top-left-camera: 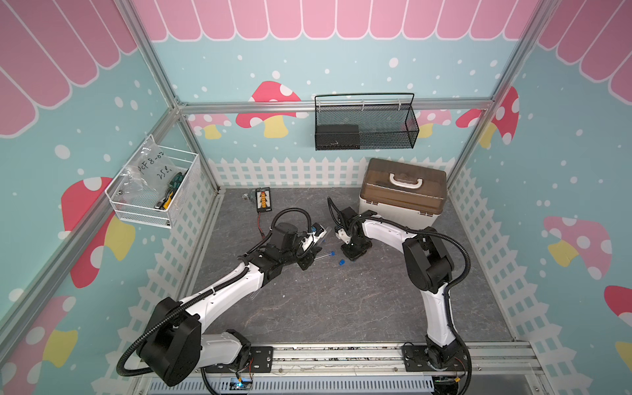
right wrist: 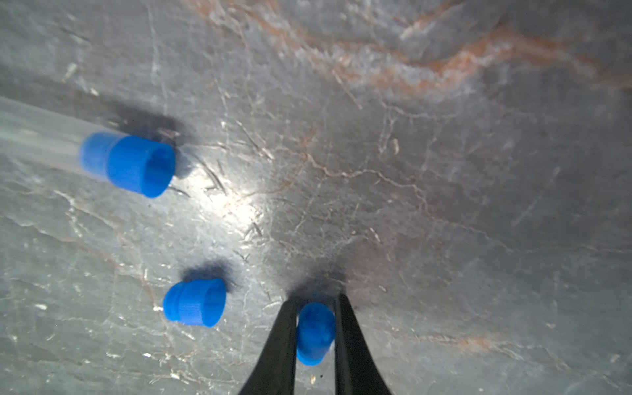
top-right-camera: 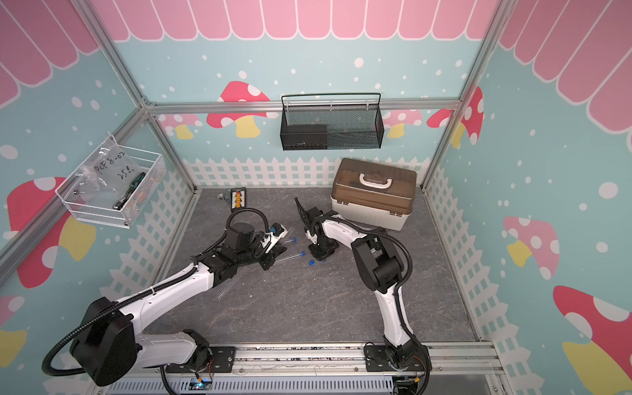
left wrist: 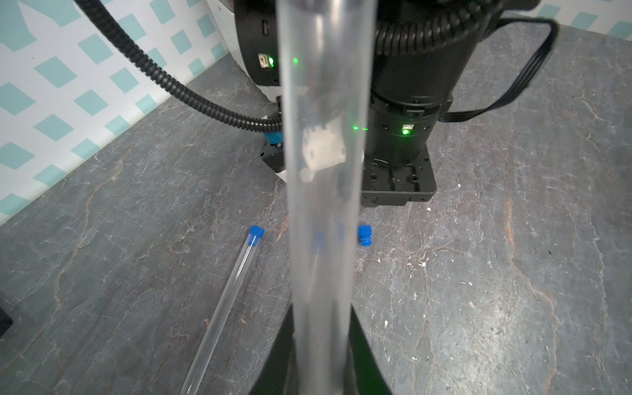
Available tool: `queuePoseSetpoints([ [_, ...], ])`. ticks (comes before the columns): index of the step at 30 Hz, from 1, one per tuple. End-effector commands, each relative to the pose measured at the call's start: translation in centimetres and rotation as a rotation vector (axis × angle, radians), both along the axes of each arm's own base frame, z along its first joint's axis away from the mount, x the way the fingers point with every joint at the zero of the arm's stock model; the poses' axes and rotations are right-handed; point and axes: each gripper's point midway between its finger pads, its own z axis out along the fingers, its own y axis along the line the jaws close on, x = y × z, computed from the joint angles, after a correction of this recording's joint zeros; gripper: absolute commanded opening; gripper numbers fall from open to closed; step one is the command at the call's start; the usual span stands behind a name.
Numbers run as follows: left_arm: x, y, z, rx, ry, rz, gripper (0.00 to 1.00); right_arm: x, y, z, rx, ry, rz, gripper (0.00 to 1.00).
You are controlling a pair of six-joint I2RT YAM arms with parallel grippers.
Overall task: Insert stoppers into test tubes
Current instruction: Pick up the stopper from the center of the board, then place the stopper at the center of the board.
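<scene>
The right gripper [right wrist: 316, 298] pinches 1 blue stopper [right wrist: 315, 333] low over the counter [right wrist: 444, 205]. A 2nd stopper [right wrist: 195, 304] lies loose just beside it. The left gripper [left wrist: 321, 325] is clamped on 1 clear test tube [left wrist: 325, 171]. In a top view, 2 stoppered tubes [top-right-camera: 290, 256] lie on the counter between the arms. 1 bare tube [top-right-camera: 231, 285] lies by the left forearm [top-right-camera: 171, 294]. That makes 4 tubes and 4 stoppers.
</scene>
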Motion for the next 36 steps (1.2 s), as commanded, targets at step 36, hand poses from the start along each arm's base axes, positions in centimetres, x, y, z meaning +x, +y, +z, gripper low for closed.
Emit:
queuePoseSetpoints([
  [36,0.8,3.3,1.4,0.121,-0.171,0.076,0.02,-9.8,1.9,0.3,0.284,0.127,-1.469,0.09],
])
